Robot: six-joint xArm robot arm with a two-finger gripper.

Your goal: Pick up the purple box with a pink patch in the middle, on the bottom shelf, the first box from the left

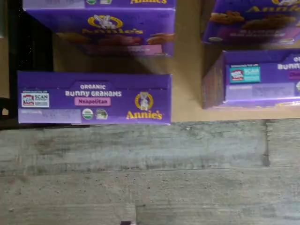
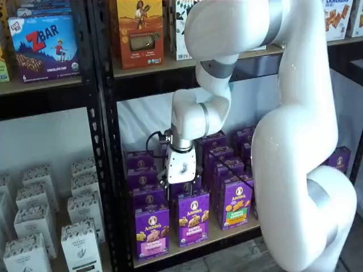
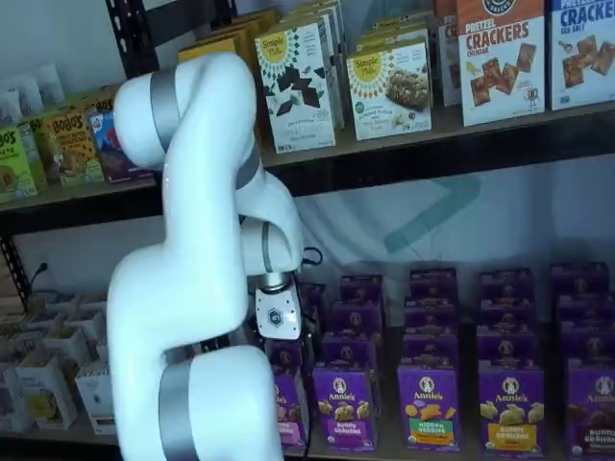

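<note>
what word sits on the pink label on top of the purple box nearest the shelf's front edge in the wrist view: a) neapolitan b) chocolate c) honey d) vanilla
a: in the wrist view the top of the purple box at the front of the bottom shelf reads "organic bunny grahams" with "neapolitan" on a pink label.

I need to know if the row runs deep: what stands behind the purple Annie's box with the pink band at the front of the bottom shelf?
Behind the purple box, more purple Annie's boxes stand in a row. The gripper covers part of the neighbouring row.
</note>
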